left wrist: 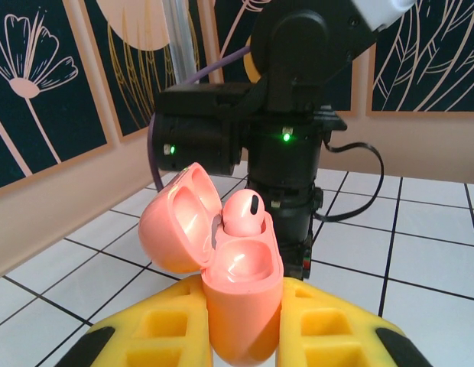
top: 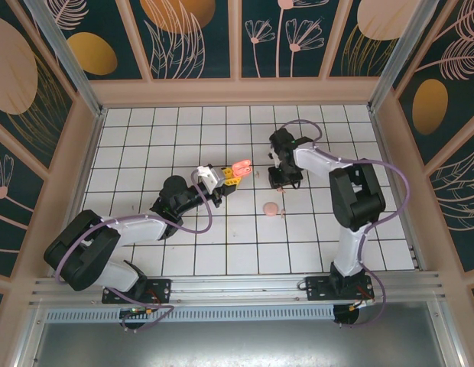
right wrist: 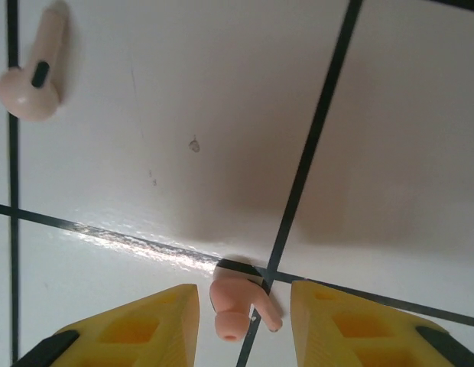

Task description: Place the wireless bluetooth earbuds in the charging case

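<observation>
While the charging case (left wrist: 241,267) is clenched by the left gripper (left wrist: 245,325), the right gripper (right wrist: 245,294) is released. A lower-centre earbud (right wrist: 228,307) is straddled.

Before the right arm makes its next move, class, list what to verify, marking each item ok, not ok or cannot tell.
1. Left gripper clamps the charging case: ok.
2. Lid open: ok.
3. Seated earbud in place, empty socket beside it: ok.
4. Loose earbud lies between the fingers of the right gripper: ok.
5. Fingers touching the loose earbud: not ok, gaps on both sides.
6. Far earbud clear of the fingers: ok.
</observation>
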